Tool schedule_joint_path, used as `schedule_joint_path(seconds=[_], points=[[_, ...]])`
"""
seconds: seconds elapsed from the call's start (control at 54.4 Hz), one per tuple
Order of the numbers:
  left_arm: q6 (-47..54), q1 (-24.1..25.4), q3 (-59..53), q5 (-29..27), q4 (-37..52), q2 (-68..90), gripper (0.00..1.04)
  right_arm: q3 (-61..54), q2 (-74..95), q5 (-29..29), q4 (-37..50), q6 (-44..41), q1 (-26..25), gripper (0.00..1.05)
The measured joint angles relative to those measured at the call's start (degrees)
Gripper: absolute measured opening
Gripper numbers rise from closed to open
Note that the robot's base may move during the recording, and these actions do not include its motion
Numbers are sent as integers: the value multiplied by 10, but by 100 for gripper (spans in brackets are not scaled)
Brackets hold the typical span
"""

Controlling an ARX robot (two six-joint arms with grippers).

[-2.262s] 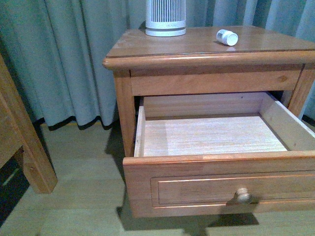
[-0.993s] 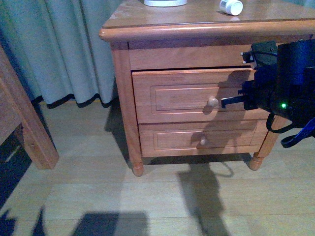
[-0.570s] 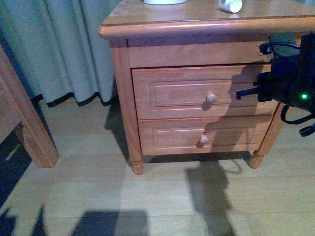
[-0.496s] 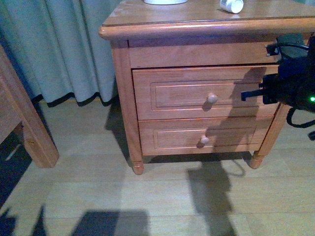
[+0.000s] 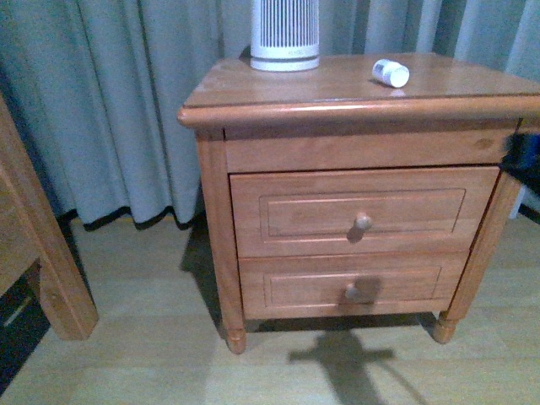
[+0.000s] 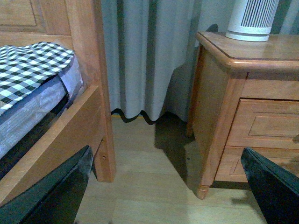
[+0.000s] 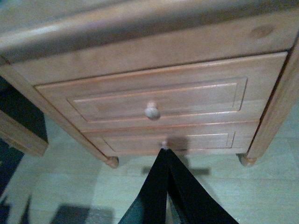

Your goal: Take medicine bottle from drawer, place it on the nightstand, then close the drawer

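Note:
The medicine bottle (image 5: 390, 72) lies on its side on the glossy top of the nightstand (image 5: 278, 114), at the right. The drawer (image 5: 350, 212) is shut, flush with the front, its round knob (image 5: 363, 222) showing; it also shows in the right wrist view (image 7: 154, 100). My right gripper (image 7: 165, 150) is shut and empty, back from the nightstand front and pointing at it; only a dark edge of that arm (image 5: 527, 160) shows at the right of the front view. My left gripper (image 6: 166, 184) is open and empty, low over the floor to the left of the nightstand (image 6: 219, 107).
A large white ribbed device (image 5: 284, 34) stands at the back of the nightstand top. The lower drawer (image 5: 346, 288) is shut. A wooden bed frame (image 6: 65, 126) with checked bedding (image 6: 28, 65) stands left. Grey curtains (image 5: 110, 93) hang behind. Wooden floor (image 5: 143, 337) lies in front.
The drawer went from open to shut. My right arm, which was at the drawer front, has drawn back to the right, almost out of the front view. The view has risen.

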Motion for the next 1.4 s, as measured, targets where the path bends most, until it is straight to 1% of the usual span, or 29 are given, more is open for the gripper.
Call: schedule_joint_path(seconds=[0.055, 0.147, 0.184, 0.202, 0.221, 0.239, 0.276, 0.294, 0.313, 0.368, 0.386, 0.423, 0.46, 0.644, 0.736, 1.103, 1.324, 1.342, 1.397], points=[[0, 0, 0, 0, 0, 0, 98, -10, -112, 2, -70, 3, 5, 21], [0, 0, 0, 0, 0, 0, 98, -10, -284, 22, -188, 3, 20, 37], [0, 0, 0, 0, 0, 0, 98, -4, -376, 48, -255, -2, 36, 46], [0, 0, 0, 0, 0, 0, 98, 3, -426, 81, -297, -13, 52, 46], [0, 0, 0, 0, 0, 0, 98, 6, -458, 107, -324, -28, 62, 43], [0, 0, 0, 0, 0, 0, 98, 7, -472, 117, -336, -36, 65, 41], [0, 0, 0, 0, 0, 0, 98, 4, -523, 125, -363, -70, 63, 34], [0, 0, 0, 0, 0, 0, 98, -1, -543, 120, -365, -80, 56, 31], [0, 0, 0, 0, 0, 0, 98, -7, -559, 104, -365, -90, 42, 27], [0, 0, 0, 0, 0, 0, 98, -41, -589, 49, -355, -111, -19, 17], [0, 0, 0, 0, 0, 0, 98, -49, -592, 46, -353, -113, -28, 15], [0, 0, 0, 0, 0, 0, 98, -80, -604, 31, -344, -121, -49, 8], [0, 0, 0, 0, 0, 0, 98, -111, -617, 26, -333, -127, -57, 2], [0, 0, 0, 0, 0, 0, 98, -254, -708, 22, -281, -137, -64, 3], [0, 0, 0, 0, 0, 0, 98, -314, -751, 21, -277, -138, -64, 3], [0, 0, 0, 0, 0, 0, 98, -315, -758, 21, -275, -139, -65, 3], [0, 0, 0, 0, 0, 0, 98, -315, -758, 21, -275, -140, -65, 43], [0, 0, 0, 0, 0, 0, 98, -315, -758, 21, -275, -140, -65, 45], [0, 0, 0, 0, 0, 0, 98, -315, -758, 21, -275, -140, -65, 56]])
